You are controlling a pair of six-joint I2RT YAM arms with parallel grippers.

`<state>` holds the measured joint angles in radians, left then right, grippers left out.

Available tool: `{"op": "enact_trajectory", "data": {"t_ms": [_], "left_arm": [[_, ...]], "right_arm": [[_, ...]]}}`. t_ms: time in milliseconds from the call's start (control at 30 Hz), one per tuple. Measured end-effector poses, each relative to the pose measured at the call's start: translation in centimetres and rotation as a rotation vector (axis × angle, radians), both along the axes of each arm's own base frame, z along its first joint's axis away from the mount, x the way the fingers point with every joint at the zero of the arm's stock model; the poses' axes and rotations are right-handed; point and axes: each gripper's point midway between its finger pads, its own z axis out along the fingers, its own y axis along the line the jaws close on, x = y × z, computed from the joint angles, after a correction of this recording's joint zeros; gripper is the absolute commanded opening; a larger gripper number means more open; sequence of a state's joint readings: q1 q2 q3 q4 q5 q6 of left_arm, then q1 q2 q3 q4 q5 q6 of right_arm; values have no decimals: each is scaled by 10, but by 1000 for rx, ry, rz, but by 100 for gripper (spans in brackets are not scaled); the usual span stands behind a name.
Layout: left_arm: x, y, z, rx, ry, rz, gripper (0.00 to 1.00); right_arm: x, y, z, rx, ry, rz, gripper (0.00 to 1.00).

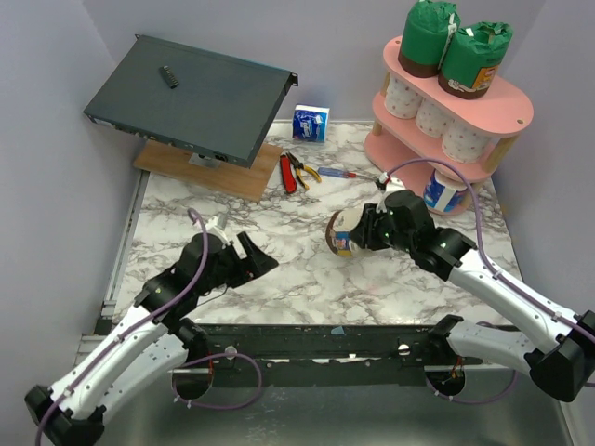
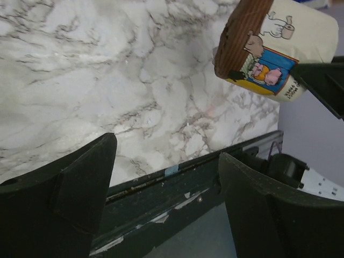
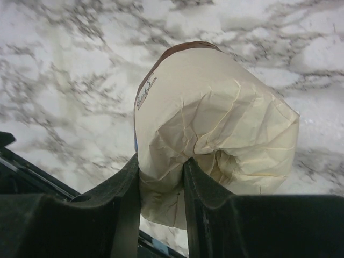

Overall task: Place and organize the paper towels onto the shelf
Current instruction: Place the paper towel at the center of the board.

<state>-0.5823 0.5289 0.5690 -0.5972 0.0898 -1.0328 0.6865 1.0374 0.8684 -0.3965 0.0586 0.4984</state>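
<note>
**Right gripper clamps a roll**

Fingers pinch the cream wrapper of that brown-banded roll over the marble table, well apart from the pink shelf (two green rolls on top, white ones on the middle tier). Left gripper gapes wide, nothing between its jaws.

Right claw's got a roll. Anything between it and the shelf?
A screwdriver lies on the table between the roll and the shelf; the pliers lie off to the side. The tiers are partly taken: green rolls on top, white rolls in the middle, a blue roll on the bottom.
</note>
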Motion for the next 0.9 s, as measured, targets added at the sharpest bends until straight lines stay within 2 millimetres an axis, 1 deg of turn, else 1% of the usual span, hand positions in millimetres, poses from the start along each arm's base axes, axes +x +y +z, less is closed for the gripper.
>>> {"op": "enact_trajectory", "data": {"t_ms": [100,167,300,367,500,633,700,800,900], "left_arm": [[-2,-25,6,20,-9,-81,80],[0,-35,6,29,-10,-102,81],[2,-47,-2,52,-1,-122,81],[4,-52,-5,63,2,-128,81],[7,-60,-9,72,3,-138,81],[11,-71,-12,82,12,-153,81],[13,-79,-11,84,12,-167,81],[15,-87,-8,77,2,-182,81],[15,-90,-9,75,0,-187,81]], "right_arm": [[-9,-13,-14,-111,42,9,31],[-11,-17,-18,-160,50,12,31],[-13,-26,-30,-253,60,16,32],[-15,-28,-35,-286,64,20,32],[-17,-25,-46,-347,72,41,32],[-17,-22,-61,-401,98,59,36],[-17,-23,-70,-431,117,66,39],[-16,-23,-77,-452,130,71,46],[-14,-23,-76,-455,125,68,59]]}}
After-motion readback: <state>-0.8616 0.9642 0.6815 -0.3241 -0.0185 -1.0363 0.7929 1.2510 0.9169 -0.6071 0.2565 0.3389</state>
